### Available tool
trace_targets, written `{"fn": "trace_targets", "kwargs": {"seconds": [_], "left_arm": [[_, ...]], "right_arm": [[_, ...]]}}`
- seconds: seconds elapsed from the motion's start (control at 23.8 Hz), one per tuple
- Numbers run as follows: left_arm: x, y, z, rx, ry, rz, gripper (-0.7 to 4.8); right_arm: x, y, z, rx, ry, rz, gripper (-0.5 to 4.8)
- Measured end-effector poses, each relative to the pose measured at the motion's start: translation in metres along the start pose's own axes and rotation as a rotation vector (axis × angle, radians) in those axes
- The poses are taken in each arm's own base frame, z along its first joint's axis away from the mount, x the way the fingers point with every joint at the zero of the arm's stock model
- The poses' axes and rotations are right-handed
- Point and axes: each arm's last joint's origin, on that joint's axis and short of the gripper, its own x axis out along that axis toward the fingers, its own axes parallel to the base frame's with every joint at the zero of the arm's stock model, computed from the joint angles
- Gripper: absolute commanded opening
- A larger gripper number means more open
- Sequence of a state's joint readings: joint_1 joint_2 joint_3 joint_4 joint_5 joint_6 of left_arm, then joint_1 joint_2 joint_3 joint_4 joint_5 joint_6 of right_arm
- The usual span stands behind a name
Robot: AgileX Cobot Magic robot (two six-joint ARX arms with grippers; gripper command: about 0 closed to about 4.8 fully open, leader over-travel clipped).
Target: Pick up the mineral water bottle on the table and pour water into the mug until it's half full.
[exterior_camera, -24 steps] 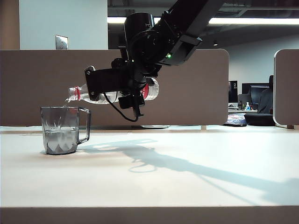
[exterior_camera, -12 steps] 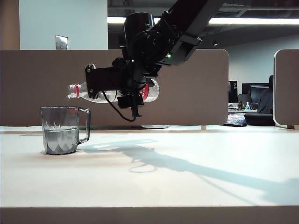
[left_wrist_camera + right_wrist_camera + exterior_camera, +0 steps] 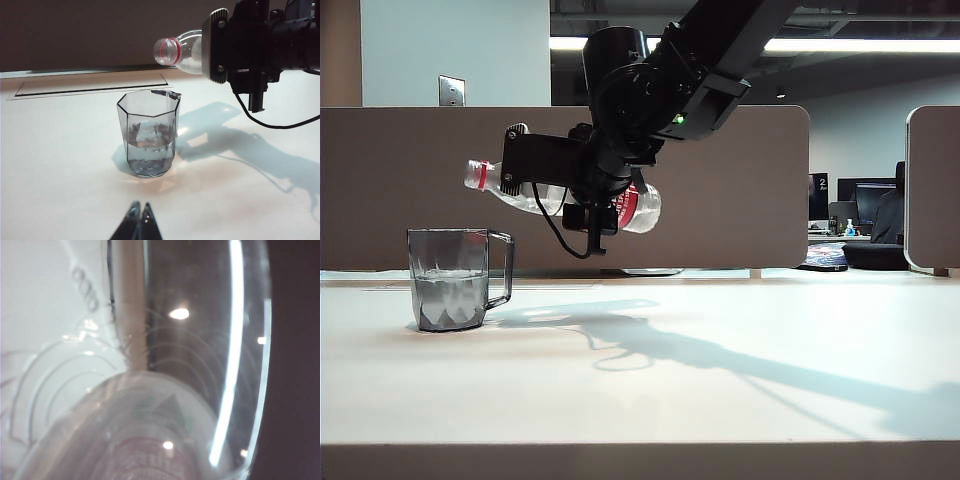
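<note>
Bottle (image 3: 560,195), pinched in right gripper (image 3: 582,185) upper-centre, tipped back mouth-up; stream stopped. Mug (image 3: 448,279) lower left on counter (image 3: 720,380) looked about half full. Left gripper (image 3: 139,220) pressed together, idle.

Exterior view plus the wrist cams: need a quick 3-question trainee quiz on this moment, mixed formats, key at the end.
1. True or false: the mineral water bottle lies on the table.
2. Which claw grips the bottle? A) left claw B) right claw C) neither
3. Fill in: the bottle's open mouth is tipped ____ than its base, above the mug.

Key
1. False. It is held in the air, up and to the right of the mug.
2. B. The left claw sits shut, low over the table in front of the mug.
3. Higher. No stream falls; water fills about the lower half of the mug.
</note>
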State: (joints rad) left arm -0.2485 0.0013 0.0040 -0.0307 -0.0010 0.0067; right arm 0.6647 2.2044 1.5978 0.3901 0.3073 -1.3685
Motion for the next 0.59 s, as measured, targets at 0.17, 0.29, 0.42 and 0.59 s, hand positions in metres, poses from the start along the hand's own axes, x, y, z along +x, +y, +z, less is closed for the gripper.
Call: {"fn": "trace_targets", "kwargs": {"seconds": [0.17, 0.29, 0.42, 0.59], "left_arm": [[0.0, 0.0, 0.0, 0.0, 0.0, 0.0, -0.05], [0.0, 0.0, 0.0, 0.0, 0.0, 0.0, -0.05], [0.0, 0.0, 0.0, 0.0, 0.0, 0.0, -0.05], [0.0, 0.0, 0.0, 0.0, 0.0, 0.0, -0.05]], "right_arm": [[-0.0003, 0.0003, -0.0012, 0.199, 0.06, -0.014, 2.71], [-0.001, 0.0001, -0.0012, 0.31, 0.118, -0.041, 2.7], [-0.0023, 0.0005, 0.001, 0.395, 0.156, -0.064, 2.68], [-0.0045, 0.0016, 0.0062, 0.513, 0.176, -0.086, 2.59]]}}
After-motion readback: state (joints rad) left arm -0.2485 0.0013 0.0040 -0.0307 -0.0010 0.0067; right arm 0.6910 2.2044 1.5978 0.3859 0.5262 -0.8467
